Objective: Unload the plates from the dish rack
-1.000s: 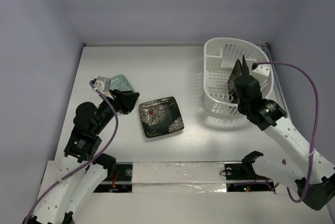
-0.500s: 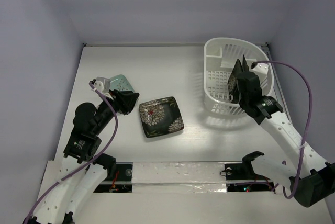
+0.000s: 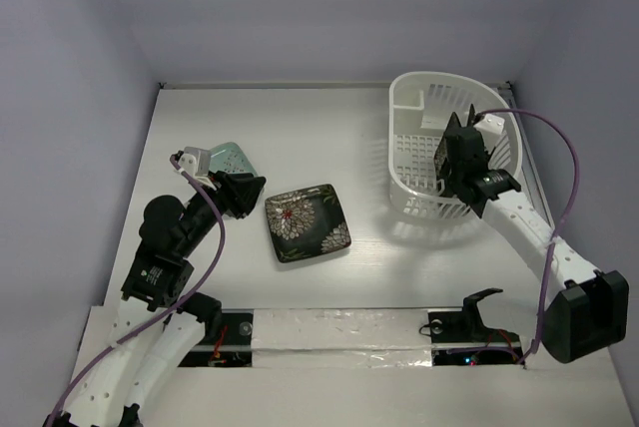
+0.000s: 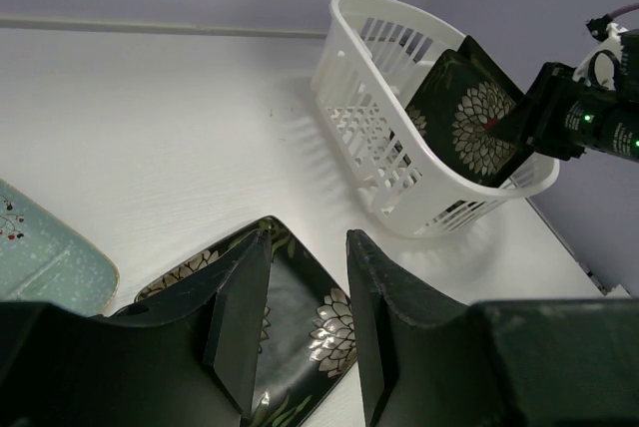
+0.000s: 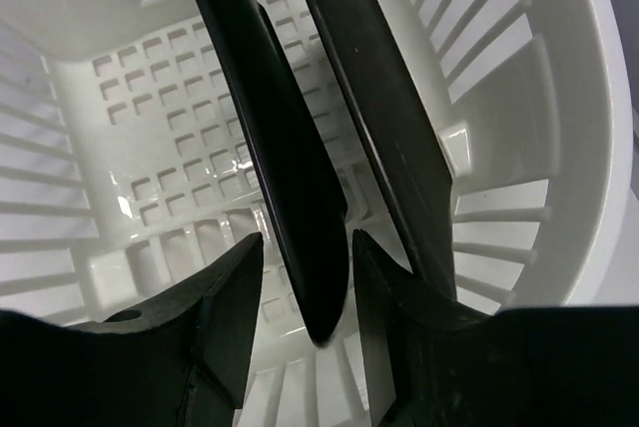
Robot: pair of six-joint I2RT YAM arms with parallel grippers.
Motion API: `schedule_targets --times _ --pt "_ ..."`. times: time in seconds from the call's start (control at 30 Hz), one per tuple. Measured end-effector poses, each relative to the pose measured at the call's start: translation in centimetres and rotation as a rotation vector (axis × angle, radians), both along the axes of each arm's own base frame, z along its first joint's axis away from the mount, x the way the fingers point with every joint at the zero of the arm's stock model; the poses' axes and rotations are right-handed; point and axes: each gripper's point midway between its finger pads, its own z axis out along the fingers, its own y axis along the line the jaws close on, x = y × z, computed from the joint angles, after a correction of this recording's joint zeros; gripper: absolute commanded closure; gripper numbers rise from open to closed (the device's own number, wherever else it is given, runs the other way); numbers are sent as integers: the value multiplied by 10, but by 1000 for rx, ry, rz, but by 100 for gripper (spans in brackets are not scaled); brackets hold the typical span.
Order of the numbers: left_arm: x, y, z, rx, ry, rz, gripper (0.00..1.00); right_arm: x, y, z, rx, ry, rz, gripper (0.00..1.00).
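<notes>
Inside dish rack point(image 5: 559, 98), plate point(image 5: 285, 168) edge between fingers point(image 5: 232, 319)

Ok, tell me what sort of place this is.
Probably a robot test bench, not a kitchen: a white table boxed in by plain lilac walls, robot arms bolted at its near edge, and a dish rack and plates as props.

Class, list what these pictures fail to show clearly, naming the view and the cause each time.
Top view: the right gripper covers the dark plates in the dish rack; their count is unclear.
Right wrist: both plates stand edge-on, patterns unseen; finger contact unclear.
Left wrist: the frame edge cuts off the mint plate.
</notes>
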Motion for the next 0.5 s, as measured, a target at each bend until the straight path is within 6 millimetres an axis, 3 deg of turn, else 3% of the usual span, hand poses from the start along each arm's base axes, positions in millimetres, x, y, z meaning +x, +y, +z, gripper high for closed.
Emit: schedule_targets --times 0.17,0.37,0.5 --pt "0 0 0 0 0 0 67 4 -5 -12 -50 44 -18 59" --pt "0 0 0 0 0 0 67 6 -13 -9 -116 62 -27 82" --pt "0 0 0 0 0 0 67 3 -18 -9 -174 99 -12 91"
